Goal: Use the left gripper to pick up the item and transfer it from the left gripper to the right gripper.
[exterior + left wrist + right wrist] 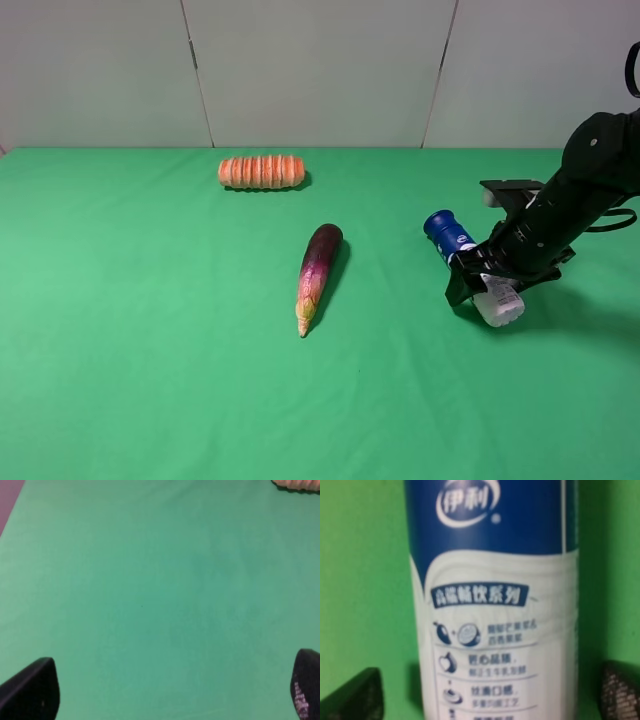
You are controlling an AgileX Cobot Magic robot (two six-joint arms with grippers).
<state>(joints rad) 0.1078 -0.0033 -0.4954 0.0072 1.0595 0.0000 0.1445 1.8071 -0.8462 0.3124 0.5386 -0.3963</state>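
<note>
- Two grippers are on the rig; only the right gripper (487, 283) shows in the exterior high view, low over the bottle (470, 264) at the right side of the green cloth (150, 350).
- Bottle position: lying on the cloth, blue cap end pointing toward the eggplant (318, 274), white lower body under the gripper.
- Right gripper state: in the right wrist view the finger pads (352, 695) stand wide, one on each side of the bottle (495, 610), with green cloth visible between pad and bottle wall. Judgement: jaws spread, bottle not clamped; it rests on the cloth by its own weight.
- Left gripper (165, 690) state: fingertips (30, 690) far apart over bare cloth, nothing between them; well away from the bottle.
- Other objects: the ridged orange roll (262, 171) lies beyond the eggplant, toward the back wall.
- Surface: smooth green cloth, few wrinkles, soft shadows.
- Room: pale panelled wall (320, 70) with thin vertical seams behind the cloth.
</note>
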